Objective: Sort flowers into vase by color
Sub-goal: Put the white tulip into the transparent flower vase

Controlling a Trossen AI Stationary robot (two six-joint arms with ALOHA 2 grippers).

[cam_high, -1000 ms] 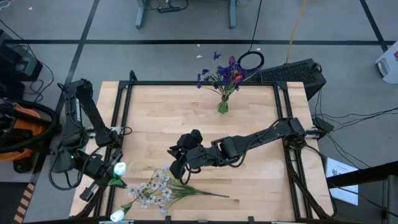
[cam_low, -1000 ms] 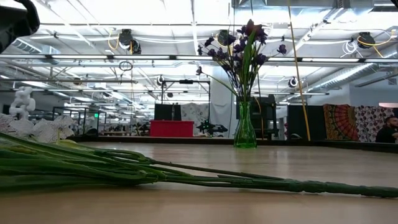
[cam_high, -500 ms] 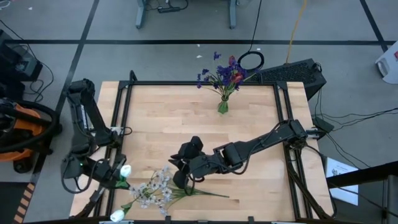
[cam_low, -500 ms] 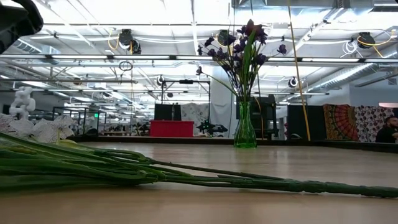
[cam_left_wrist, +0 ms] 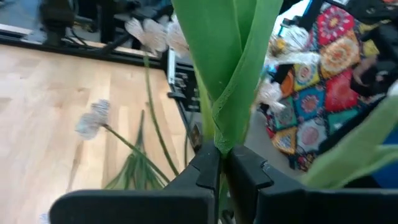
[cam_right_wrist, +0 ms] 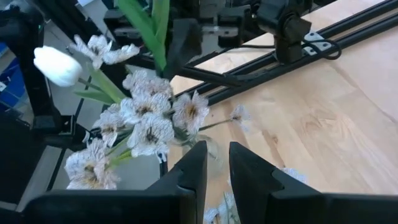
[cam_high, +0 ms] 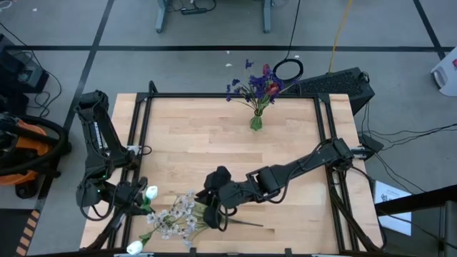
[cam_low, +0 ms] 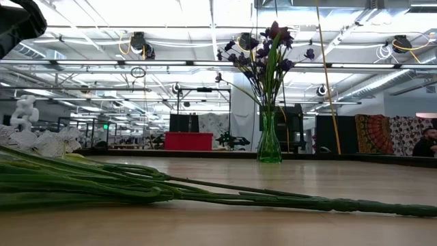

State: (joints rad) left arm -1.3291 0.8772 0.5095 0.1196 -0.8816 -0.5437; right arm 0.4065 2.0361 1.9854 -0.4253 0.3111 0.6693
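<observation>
A green glass vase (cam_high: 255,123) (cam_low: 268,147) with purple-blue and dark red flowers (cam_high: 257,82) stands at the table's far edge. A bunch of pale blossom sprays (cam_high: 175,218) (cam_right_wrist: 149,124) lies near the front left, its green stems (cam_low: 171,188) flat on the wood. Another white bud (cam_high: 133,248) (cam_right_wrist: 57,65) lies at the near left corner. My left gripper (cam_high: 139,198) (cam_left_wrist: 222,165), at the table's left edge, is shut on a white-bud flower (cam_high: 150,191). My right gripper (cam_high: 214,210) (cam_right_wrist: 217,165) hovers over the bunch's stems, a narrow gap between its fingers, holding nothing. My left gripper pinches the white-bud flower where its broad green leaves (cam_left_wrist: 221,140) wrap the stem, between its two fingers. The leaves stand straight out past the fingertips. The bud points toward the table's right, beside the pale bunch; whether it rests on the table I cannot tell.
Black rails (cam_high: 143,135) frame the table; the left rail (cam_right_wrist: 261,74) runs close to my left gripper. Bare wood (cam_high: 235,153) lies between the bunch and the vase. A person (cam_low: 429,142) sits far off in the room behind.
My left gripper has come down toward the table at its left edge, carrying the white-bud flower a little toward the pale bunch. My right gripper has gone toward the near edge and now stands over the bunch's stems. The bunch has stayed where it was.
</observation>
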